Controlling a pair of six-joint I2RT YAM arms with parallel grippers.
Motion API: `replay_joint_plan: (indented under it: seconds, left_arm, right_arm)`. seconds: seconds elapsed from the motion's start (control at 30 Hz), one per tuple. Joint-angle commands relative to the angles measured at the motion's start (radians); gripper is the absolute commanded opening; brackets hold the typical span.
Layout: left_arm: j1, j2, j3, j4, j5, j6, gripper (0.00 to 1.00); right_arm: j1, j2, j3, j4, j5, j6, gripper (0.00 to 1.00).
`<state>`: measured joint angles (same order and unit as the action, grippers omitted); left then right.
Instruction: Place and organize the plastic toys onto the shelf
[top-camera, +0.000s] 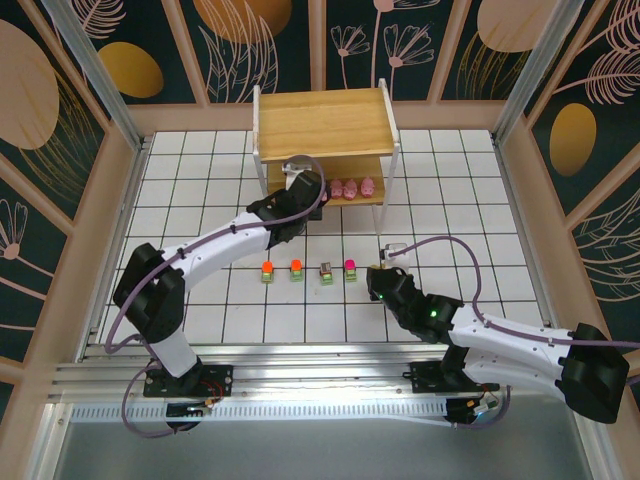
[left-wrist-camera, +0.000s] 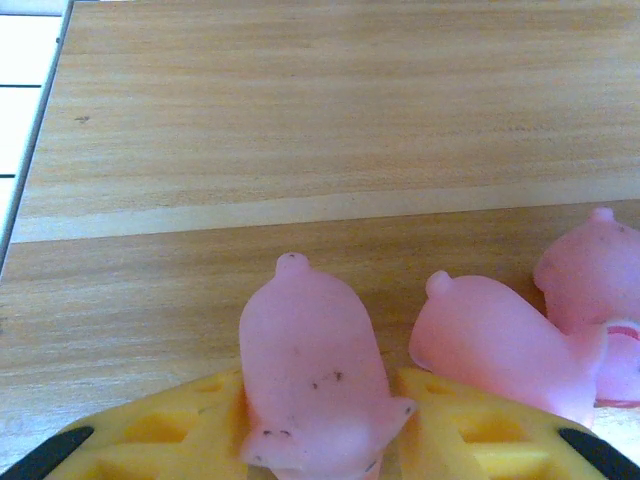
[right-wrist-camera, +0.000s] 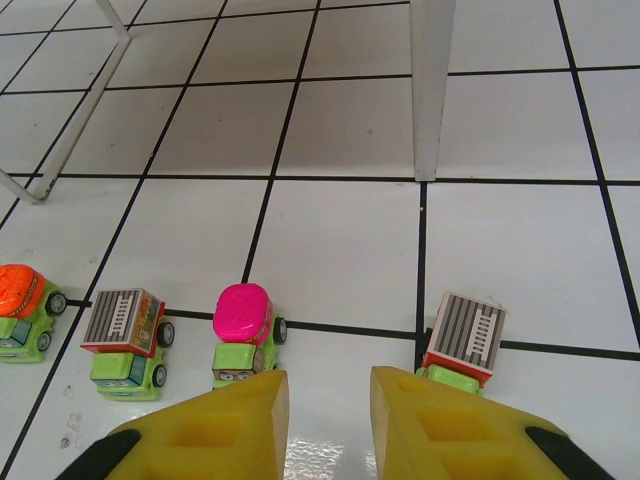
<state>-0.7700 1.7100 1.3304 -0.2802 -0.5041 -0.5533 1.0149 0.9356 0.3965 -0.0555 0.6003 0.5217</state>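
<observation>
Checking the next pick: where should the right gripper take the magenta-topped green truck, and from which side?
Probably by the blocky green body of the magenta-topped truck, below its rounded dome, which could slip. The right gripper, open, should come from above with fingers across its flanks; gaps separate it from the striped-top trucks either side.

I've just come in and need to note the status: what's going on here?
The left claw is releasing a pink pig at the shelf's lower board, beside other pigs already there. The right claw is open, low over the table, between a magenta-topped truck and a striped truck. The green trucks stand in a row on the table.
</observation>
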Motion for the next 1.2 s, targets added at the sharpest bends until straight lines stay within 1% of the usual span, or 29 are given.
replay_joint_plan:
  seconds: [0.0, 0.17, 0.5, 0.67, 0.73, 0.8, 0.87, 1.07, 1.17]
  left_arm:
    - [0.011, -0.055, -0.015, 0.016, -0.002, 0.000, 0.41]
    - [0.011, -0.064, -0.022, 0.013, 0.000, 0.005, 0.41]
    - [0.011, -0.035, -0.011, 0.013, -0.014, 0.013, 0.41]
    - [0.011, -0.050, -0.017, 0.015, -0.019, 0.016, 0.42]
    - [0.009, -0.059, -0.019, 0.012, -0.024, 0.018, 0.45]
    - [0.004, -0.073, -0.026, 0.012, -0.032, 0.017, 0.55]
    - [-0.005, -0.090, -0.036, 0.010, -0.055, 0.016, 0.60]
    - [-0.028, -0.125, -0.056, 0.009, -0.075, 0.013, 0.62]
    - [-0.061, -0.128, -0.063, 0.004, -0.084, 0.016, 0.62]
  right_arm:
    - [-0.006, -0.009, -0.017, 0.018, 0.008, -0.014, 0.29]
    - [-0.006, -0.008, -0.018, 0.016, 0.008, -0.014, 0.29]
    - [-0.007, -0.012, -0.018, 0.014, 0.010, -0.011, 0.29]
    - [-0.006, -0.011, -0.018, 0.015, 0.008, -0.013, 0.29]
    - [-0.007, -0.011, -0.018, 0.015, 0.009, -0.012, 0.29]
    - [-0.006, -0.011, -0.018, 0.016, 0.009, -0.011, 0.30]
    - [-0.006, -0.011, -0.018, 0.015, 0.010, -0.012, 0.36]
    - [-0.006, -0.010, -0.018, 0.016, 0.007, -0.014, 0.39]
    - [-0.006, -0.009, -0.017, 0.014, 0.010, -0.012, 0.39]
